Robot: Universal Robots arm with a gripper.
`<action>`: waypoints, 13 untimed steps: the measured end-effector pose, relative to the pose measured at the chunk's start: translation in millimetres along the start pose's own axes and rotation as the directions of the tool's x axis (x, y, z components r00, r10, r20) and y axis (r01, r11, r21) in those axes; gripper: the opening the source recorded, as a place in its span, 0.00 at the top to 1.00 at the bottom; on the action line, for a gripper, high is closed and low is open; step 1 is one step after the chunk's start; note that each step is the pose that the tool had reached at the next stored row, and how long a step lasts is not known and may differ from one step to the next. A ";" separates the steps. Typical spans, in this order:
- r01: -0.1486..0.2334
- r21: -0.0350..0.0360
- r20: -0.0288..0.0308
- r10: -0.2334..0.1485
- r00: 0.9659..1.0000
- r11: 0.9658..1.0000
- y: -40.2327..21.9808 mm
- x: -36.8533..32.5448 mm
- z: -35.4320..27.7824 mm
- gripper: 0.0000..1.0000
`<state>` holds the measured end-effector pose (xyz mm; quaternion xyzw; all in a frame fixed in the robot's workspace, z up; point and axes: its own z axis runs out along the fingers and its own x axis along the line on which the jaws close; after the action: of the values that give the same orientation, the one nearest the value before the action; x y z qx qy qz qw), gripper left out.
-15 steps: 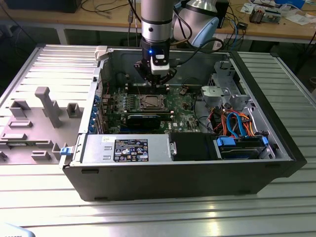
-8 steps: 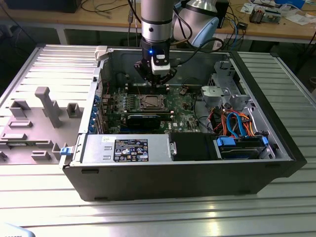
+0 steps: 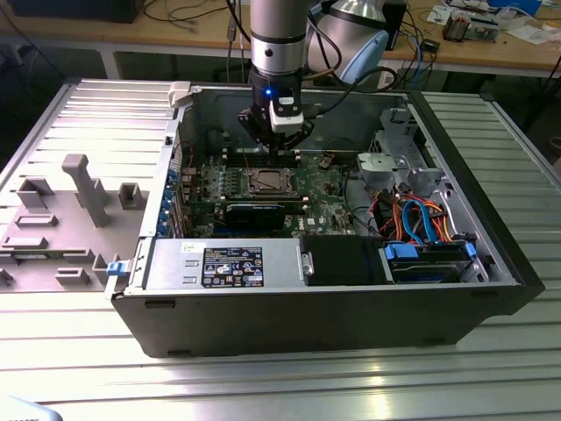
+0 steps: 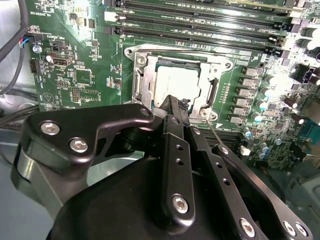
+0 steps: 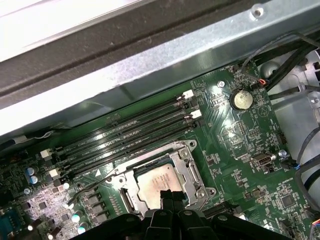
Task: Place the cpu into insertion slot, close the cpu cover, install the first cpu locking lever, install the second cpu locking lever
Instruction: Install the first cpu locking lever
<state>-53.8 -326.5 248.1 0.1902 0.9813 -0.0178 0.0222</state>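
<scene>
Second wrist view puts the gripper (image 4: 174, 104) nearest. Its two black fingers (image 4: 175, 150) are pressed together with nothing visible between them, and the tip hangs at the near edge of the socket (image 4: 137, 59); whether it touches I cannot tell. Just past the tip the cpu (image 4: 176, 81) lies flat in its slot. The cpu cover (image 4: 142, 87) looks to be down around it, with the chip showing through the window. A thin wire lever (image 4: 214, 134) sticks out by the socket corner close to the fingers, so locking the levers seems the step in hand. Doing it well likely means meeting the wire squarely with the closed tip, steering it down under its hook, and keeping off the chip. A second lever (image 4: 175, 50) runs along the side next to the memory slots (image 4: 200, 27). The first wrist view adds a coin battery (image 5: 241, 98) and the case wall (image 5: 150, 65). The exterior view gives the whole computer case (image 3: 307, 316), the arm (image 3: 279, 44) upright over the board, and a grey tray (image 3: 53, 237) on the exterior view's left.
</scene>
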 end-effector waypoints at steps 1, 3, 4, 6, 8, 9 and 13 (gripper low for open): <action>0.002 0.000 0.000 -0.002 1.000 1.000 0.0 0.0 0.0 0.89; 0.007 0.000 0.000 -0.007 1.000 1.000 0.0 0.0 0.0 0.89; 0.009 0.000 0.000 -0.009 1.000 1.000 0.0 0.0 0.0 0.89; 0.015 -0.001 0.000 -0.015 1.000 1.000 0.0 0.0 0.0 0.89; 0.020 -0.001 0.000 -0.020 1.000 1.000 0.0 0.0 0.0 0.89; 0.024 -0.001 0.001 -0.024 1.000 1.000 0.0 0.0 0.0 0.89; 0.037 -0.002 0.001 -0.037 0.999 0.999 0.0 0.0 0.0 0.89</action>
<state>-53.8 -326.5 248.1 0.1721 0.9847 -0.0173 0.0224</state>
